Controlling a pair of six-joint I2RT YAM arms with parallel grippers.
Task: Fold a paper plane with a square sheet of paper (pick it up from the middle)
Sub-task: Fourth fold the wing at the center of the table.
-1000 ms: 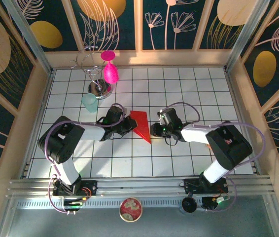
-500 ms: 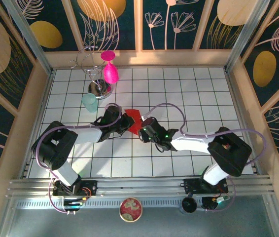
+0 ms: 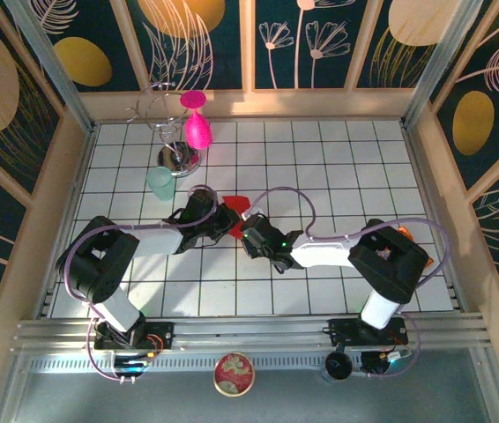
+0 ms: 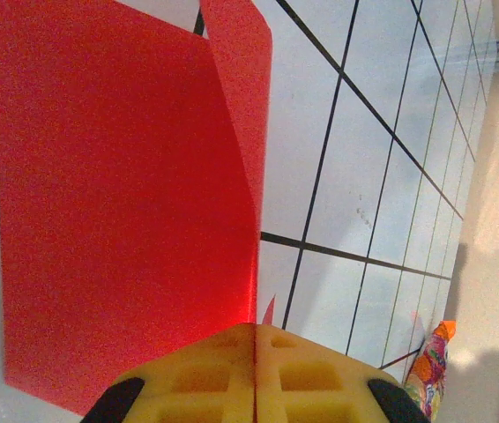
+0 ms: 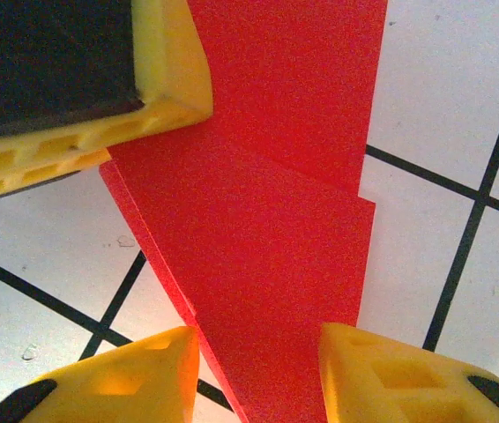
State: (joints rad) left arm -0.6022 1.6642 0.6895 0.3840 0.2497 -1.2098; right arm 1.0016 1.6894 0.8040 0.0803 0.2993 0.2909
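White gridded table (image 3: 338, 176), floral-panelled cell: thin bright-red paper sheet (image 4: 126, 220) lies mid-table, partly folded w/ layered flaps, one edge curling up. Dart-like shape already, so most creases look done. Left hand (image 4: 254, 339) is clamped shut on its fold; right hand (image 5: 258, 352), fingers apart, straddles the narrow end w/o pinching.

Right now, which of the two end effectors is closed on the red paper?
The left end effector, clamped shut on the red paper; the right end effector is open, its tips either side of the paper.
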